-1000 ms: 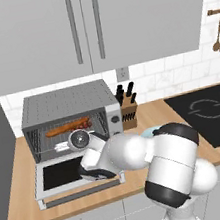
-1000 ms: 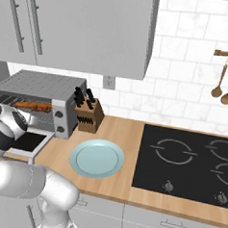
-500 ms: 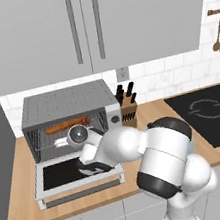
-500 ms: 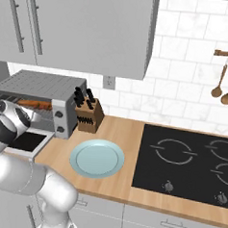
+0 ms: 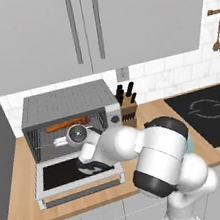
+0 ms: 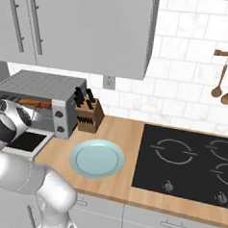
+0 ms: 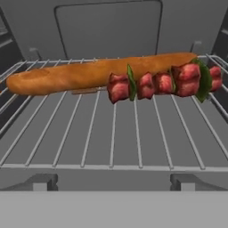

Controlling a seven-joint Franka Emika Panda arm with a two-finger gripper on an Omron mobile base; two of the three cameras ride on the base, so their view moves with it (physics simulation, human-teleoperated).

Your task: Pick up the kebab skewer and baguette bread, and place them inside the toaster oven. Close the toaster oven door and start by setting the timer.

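Note:
The baguette bread lies across the wire rack inside the toaster oven. The kebab skewer rests just in front of it, toward its right end. My gripper is open and empty, pointing into the oven mouth from just outside the rack's front edge. In the left base view the gripper hovers over the toaster oven door, which lies folded down flat. The baguette bread shows orange on the rack behind the wrist. From the right, the toaster oven stands with its door down.
A knife block stands right of the oven, close to its knob panel. A pale blue plate lies on the wooden counter, with a black cooktop further right. Cabinets hang overhead.
My elbow and upper arm have swung slightly left. The hand stays in front of the oven over the door, jaws still wide. Baguette and skewer have shifted slightly deeper into the oven.

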